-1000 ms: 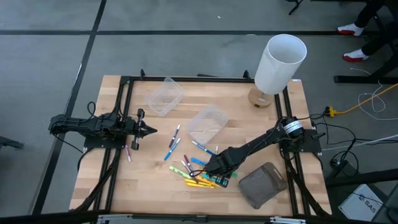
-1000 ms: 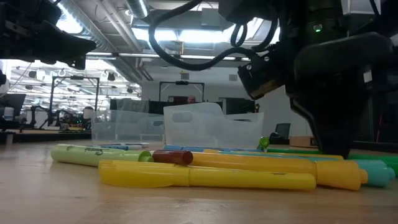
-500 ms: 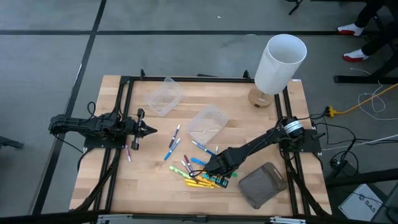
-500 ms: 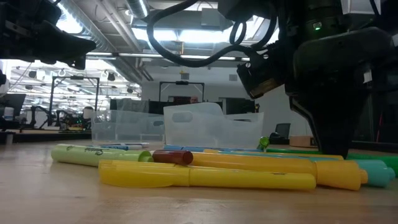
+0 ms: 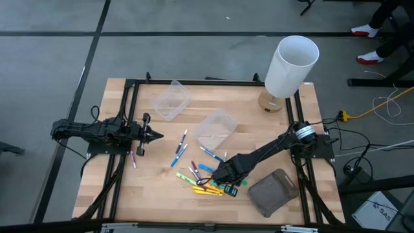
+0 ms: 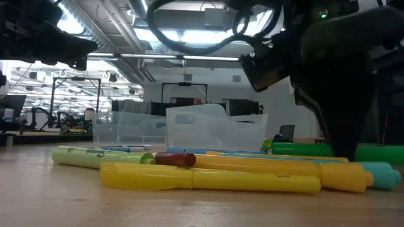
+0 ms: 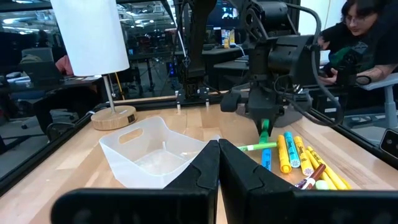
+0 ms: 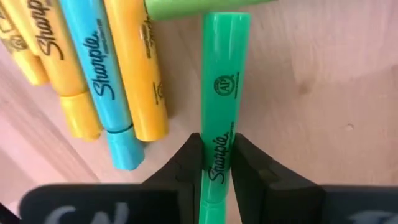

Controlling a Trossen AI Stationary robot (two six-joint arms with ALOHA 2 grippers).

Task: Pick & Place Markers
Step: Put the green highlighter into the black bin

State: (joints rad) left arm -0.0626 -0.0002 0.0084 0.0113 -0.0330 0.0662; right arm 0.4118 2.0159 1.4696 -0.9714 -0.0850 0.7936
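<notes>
Your right gripper (image 8: pixel 214 163) is clamped on the green marker (image 8: pixel 219 106) at the near-centre pile of markers (image 5: pixel 208 181), its long axis running straight out between the fingers. The nearest clear tub (image 5: pixel 215 127) lies just beyond. Your left gripper (image 5: pixel 157 135), fingers together, waits at left.

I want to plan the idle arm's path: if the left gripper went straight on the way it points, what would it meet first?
Probably the right arm, after passing above the nearer clear tub, which lies just beyond the shut left gripper in its wrist view. The fingertips sit too high to meet the loose blue-capped markers first.
</notes>
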